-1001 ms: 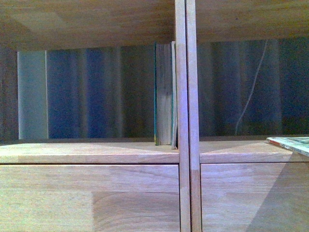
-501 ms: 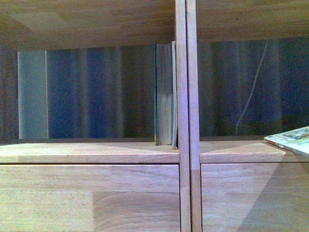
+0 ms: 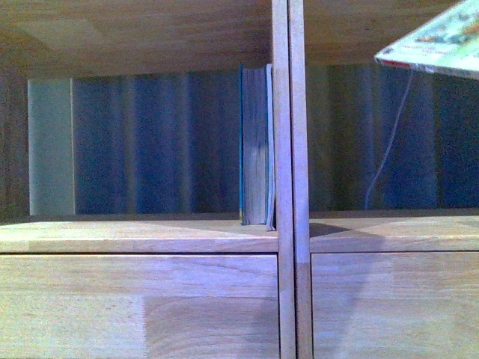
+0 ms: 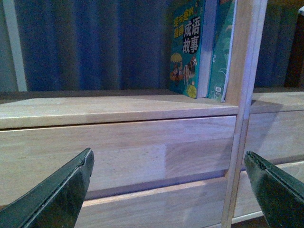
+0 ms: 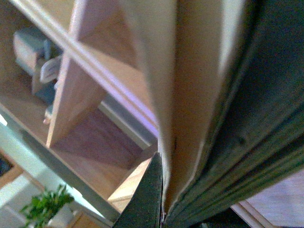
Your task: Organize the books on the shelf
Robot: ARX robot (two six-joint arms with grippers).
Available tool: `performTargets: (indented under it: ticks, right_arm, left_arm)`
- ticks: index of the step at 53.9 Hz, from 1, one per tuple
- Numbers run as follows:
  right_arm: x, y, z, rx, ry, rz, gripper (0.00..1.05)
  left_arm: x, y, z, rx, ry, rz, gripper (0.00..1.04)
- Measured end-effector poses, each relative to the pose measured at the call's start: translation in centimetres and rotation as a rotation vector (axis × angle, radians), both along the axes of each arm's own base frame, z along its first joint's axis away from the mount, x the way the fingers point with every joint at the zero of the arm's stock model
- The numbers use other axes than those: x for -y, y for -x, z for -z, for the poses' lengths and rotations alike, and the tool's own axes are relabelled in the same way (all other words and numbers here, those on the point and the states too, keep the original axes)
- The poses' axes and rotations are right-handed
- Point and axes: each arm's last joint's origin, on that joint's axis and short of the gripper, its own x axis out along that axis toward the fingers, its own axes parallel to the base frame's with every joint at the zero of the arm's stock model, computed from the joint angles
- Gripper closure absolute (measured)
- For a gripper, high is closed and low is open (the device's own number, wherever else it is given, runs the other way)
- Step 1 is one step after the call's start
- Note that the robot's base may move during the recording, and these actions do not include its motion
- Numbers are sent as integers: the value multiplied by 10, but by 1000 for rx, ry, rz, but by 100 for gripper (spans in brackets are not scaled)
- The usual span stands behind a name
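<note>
Front camera up: I've got the shelf (image 3: 135,235) filling the view, with the upright divider (image 3: 288,149) splitting it into 2 compartments. The dark-green book (image 3: 254,146) stands upright in the left compartment, yellowed page edges toward me. Squeezed between it and the divider is a slim green book (image 3: 270,146), touching both.

Top right of the front view, the thin pale book (image 3: 434,41) hangs in the air in front of the right compartment. It is tilted, with its colourful cover facing up and a touch of red along its lower edge. It is well clear of the board below it.

On the right wrist camera, the right gripper (image 5: 190,156) has its jaws pinching that thin pale book, whose pale face runs straight up the picture between the 2 dark fingers (image 5: 259,118).

On the left wrist camera, the left gripper (image 4: 168,159) has its jaws spread wide with nothing between them. It is low, facing a plain drawer front (image 4: 118,147), and from here I can see the 2 standing books' covers up against the divider. A dark blue curtain (image 3: 150,142) shows through the open back.
</note>
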Motion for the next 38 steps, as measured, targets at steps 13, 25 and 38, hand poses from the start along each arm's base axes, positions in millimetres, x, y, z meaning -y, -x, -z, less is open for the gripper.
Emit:
performTargets:
  ticks: [13, 25, 38]
  right_arm:
    - [-29, 15, -15, 119, 144, -80, 97]
    - [-67, 9, -23, 185, 230, -158, 97]
    - [-106, -10, -18, 170, 255, -238, 97]
  left_arm:
    - [-1, -66, -29, -152, 168, 91, 7]
    - [26, -125, -76, -237, 343, 328, 7]
    - [81, -147, -103, -329, 532, 719, 7]
